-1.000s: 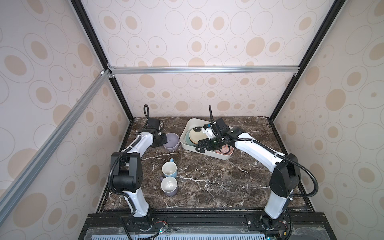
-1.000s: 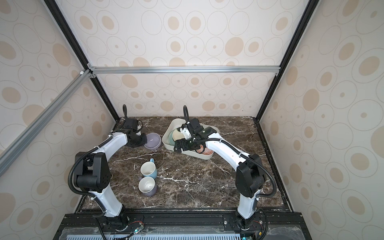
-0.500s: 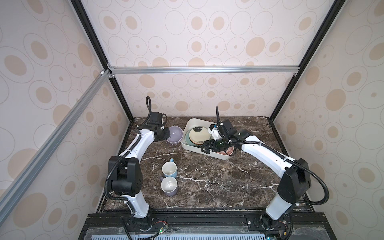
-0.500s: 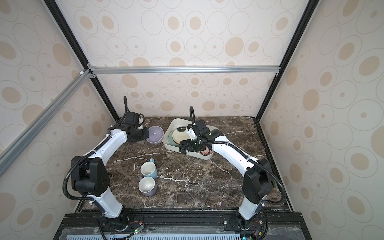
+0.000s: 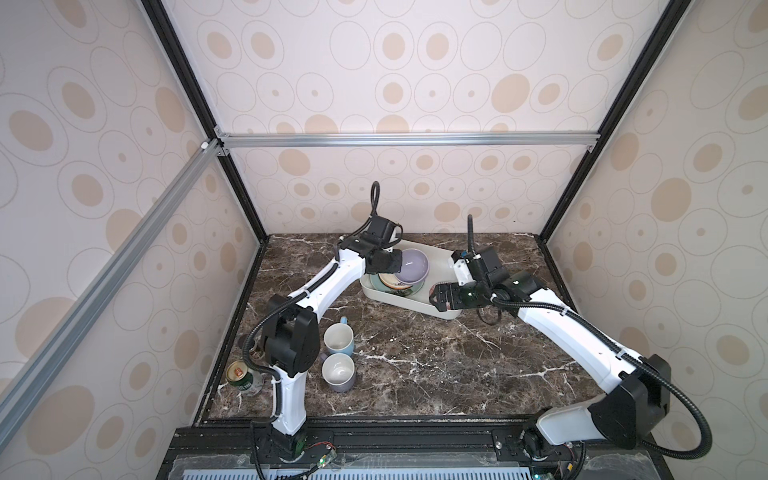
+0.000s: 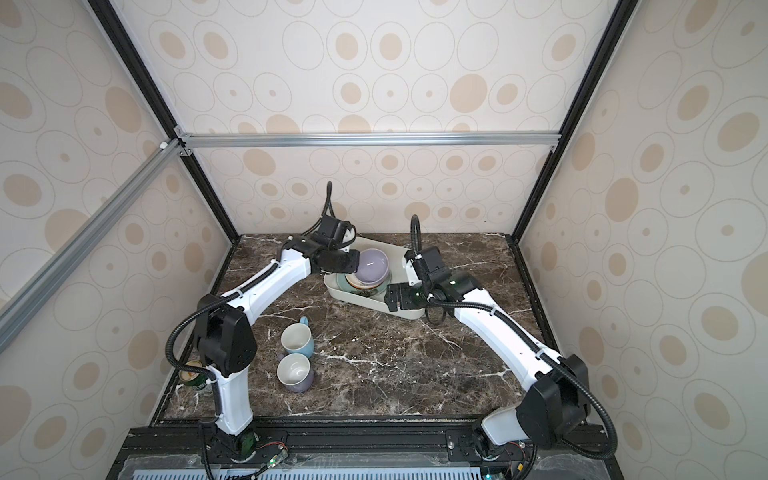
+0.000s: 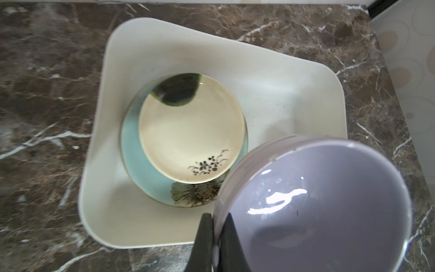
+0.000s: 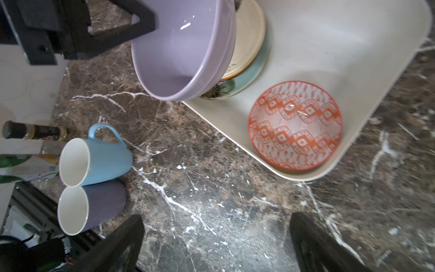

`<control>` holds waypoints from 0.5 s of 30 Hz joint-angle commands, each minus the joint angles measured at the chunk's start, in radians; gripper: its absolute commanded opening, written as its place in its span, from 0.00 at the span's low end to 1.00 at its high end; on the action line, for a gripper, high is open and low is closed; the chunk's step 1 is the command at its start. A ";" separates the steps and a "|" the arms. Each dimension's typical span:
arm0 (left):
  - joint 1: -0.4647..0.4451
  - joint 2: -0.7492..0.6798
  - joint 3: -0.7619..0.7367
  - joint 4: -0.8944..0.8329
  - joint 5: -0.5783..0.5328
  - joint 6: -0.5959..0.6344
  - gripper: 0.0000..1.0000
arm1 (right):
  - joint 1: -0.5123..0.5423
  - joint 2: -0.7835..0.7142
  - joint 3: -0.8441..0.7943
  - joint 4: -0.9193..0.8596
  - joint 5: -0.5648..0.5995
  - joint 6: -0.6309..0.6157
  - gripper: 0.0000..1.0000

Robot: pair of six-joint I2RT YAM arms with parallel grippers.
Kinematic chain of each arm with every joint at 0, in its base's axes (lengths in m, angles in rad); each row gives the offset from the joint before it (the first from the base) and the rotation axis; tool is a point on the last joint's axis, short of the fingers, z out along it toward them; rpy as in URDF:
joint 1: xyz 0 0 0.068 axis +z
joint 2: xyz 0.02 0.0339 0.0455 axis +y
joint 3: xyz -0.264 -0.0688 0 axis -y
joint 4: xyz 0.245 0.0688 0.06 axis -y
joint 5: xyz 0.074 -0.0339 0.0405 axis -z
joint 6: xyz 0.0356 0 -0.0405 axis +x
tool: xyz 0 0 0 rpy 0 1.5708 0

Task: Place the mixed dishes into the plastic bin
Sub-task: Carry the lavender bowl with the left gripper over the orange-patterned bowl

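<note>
Though the green can [image 5: 242, 376] at the tabletop's [image 5: 415, 357] near left edge carries a printed label, and the dark jar [image 8: 35, 133] standing beside it has one too, no letters can be read on either; no other writing shows.

The left tool [image 7: 215, 226] is pressed together on the rim of the lavender bowl [image 5: 411, 266], one finger inside and one outside. The bowl hangs tilted, with its mouth turned up and away from the tool. It is over the left part of the bin [image 5: 399, 301], above the two stacked plates. Whether it touches them cannot be told.

In the bin, the cream plate [image 7: 190, 131] with its black patch and small flower sprig lies on the teal plate [image 7: 141, 169]. The orange bowl [image 8: 295, 124] sits upright in the bin's near right corner, apart from the plates.

The right tool [image 8: 216, 215] is spread wide and holds nothing. In both top views it hovers at the bin's near right corner, just beside the orange bowl; its wrist view shows the fingers over bare tabletop outside the rim.

The blue mug [image 5: 338, 338] and the grey mug [image 5: 338, 374] stand touching each other on the tabletop near the left arm's base, well apart from the bin and both tools.
</note>
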 commanded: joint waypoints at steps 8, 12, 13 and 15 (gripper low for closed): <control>-0.159 0.148 0.220 -0.035 -0.016 -0.038 0.02 | -0.089 -0.195 -0.138 -0.082 0.123 0.046 1.00; -0.198 0.202 0.271 -0.049 -0.023 -0.044 0.02 | -0.095 -0.236 -0.162 -0.091 0.125 0.048 1.00; -0.202 0.212 0.276 -0.049 -0.025 -0.045 0.02 | -0.097 -0.245 -0.169 -0.093 0.122 0.047 1.00; -0.210 0.228 0.282 -0.051 -0.029 -0.048 0.02 | -0.100 -0.257 -0.177 -0.093 0.120 0.045 1.00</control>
